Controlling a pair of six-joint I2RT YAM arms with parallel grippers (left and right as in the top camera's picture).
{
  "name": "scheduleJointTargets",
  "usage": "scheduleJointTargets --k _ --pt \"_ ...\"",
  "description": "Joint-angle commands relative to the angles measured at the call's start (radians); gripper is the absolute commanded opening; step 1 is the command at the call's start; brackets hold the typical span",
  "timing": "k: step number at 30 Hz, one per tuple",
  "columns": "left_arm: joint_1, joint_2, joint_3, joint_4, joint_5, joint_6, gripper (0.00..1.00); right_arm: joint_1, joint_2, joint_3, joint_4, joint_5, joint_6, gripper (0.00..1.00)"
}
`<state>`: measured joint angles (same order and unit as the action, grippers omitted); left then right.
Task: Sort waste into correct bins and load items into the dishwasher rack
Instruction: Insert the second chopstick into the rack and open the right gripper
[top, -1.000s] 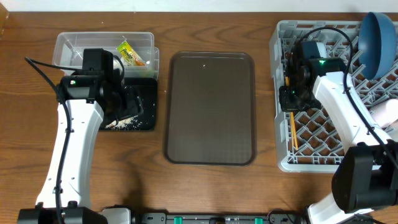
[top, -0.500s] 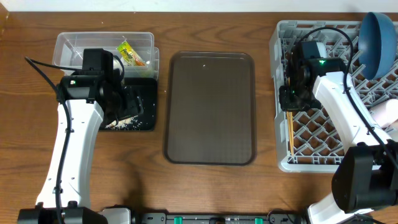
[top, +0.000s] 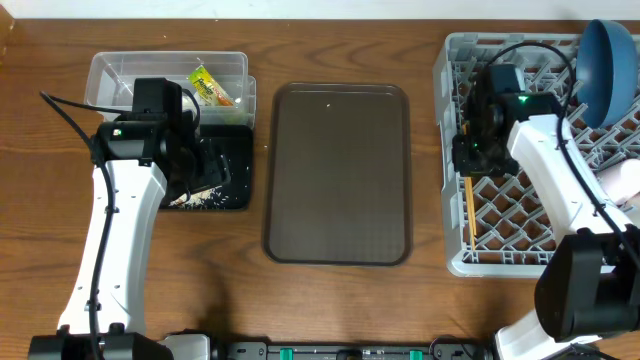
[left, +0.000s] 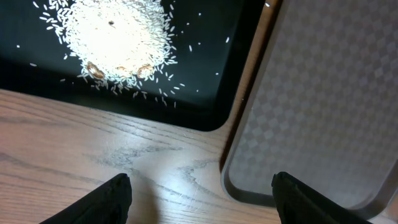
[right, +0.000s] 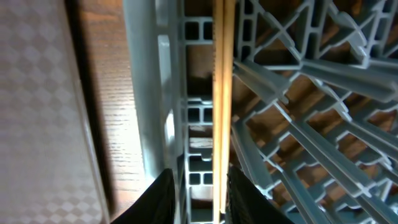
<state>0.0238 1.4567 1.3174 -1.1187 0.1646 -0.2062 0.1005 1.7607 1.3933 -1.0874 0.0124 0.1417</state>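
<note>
The wooden chopsticks (right: 222, 93) lie along the left edge of the grey dishwasher rack (top: 520, 225). My right gripper (right: 199, 196) straddles them, open: they rest beside the right finger with a gap on the left side. In the overhead view the chopsticks (top: 467, 205) stick out toward the front from under the right gripper (top: 470, 160). A dark-blue plate (top: 608, 60) stands at the rack's back right. My left gripper (left: 202, 199) is open and empty over bare wood, near the black tray (left: 205, 74) holding rice (left: 115, 37). The yellow-green wrapper (top: 210, 87) lies in the clear tub (top: 120, 75).
A brown serving tray (top: 338, 170) lies in the middle of the table between the black tray (top: 235, 170) and the rack. Its rim shows in the left wrist view (left: 323, 93). A white cup (top: 622, 180) lies at the rack's right edge.
The right gripper's jaws have parted and the chopsticks now lie straight along the rack's left edge. The left arm has not moved.
</note>
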Motion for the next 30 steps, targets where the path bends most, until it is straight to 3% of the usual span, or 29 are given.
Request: scheduleJointTargets --k 1,5,7,8,11,12,16,20,24,28,30 --pt "0.004 -0.006 0.011 -0.002 -0.008 0.002 0.75 -0.002 -0.003 0.071 0.026 -0.138 0.020 0.27" --pt "0.004 -0.006 0.011 0.002 -0.008 0.002 0.75 -0.004 -0.028 0.133 0.073 -0.154 0.022 0.35" --pt "0.004 -0.006 0.011 0.009 -0.008 0.002 0.76 -0.004 -0.039 0.162 0.093 -0.150 0.021 0.45" --pt "0.004 -0.006 0.011 0.013 -0.008 0.002 0.81 -0.004 -0.043 0.176 0.100 -0.143 0.021 0.49" --pt "0.004 -0.006 0.011 0.023 -0.008 0.002 0.81 -0.004 -0.051 0.209 0.101 -0.112 0.017 0.69" --pt "0.004 -0.006 0.011 0.024 -0.008 0.002 0.81 -0.004 -0.053 0.211 0.101 -0.106 0.013 0.72" --pt "0.004 -0.006 0.011 0.024 -0.008 0.002 0.82 -0.004 -0.055 0.211 0.094 -0.106 0.006 0.78" --pt "0.004 -0.006 0.011 0.032 -0.009 0.002 0.83 -0.004 -0.055 0.211 0.093 -0.106 0.006 0.91" --pt "0.004 -0.006 0.011 0.035 -0.009 0.002 0.89 -0.004 -0.055 0.211 0.087 -0.109 -0.001 0.95" --pt "0.004 -0.006 0.011 0.035 -0.008 0.003 0.91 -0.004 -0.055 0.211 0.057 -0.312 -0.219 0.96" --pt "0.004 -0.006 0.011 0.035 -0.009 0.003 0.91 -0.004 -0.055 0.211 0.046 -0.327 -0.246 0.98"
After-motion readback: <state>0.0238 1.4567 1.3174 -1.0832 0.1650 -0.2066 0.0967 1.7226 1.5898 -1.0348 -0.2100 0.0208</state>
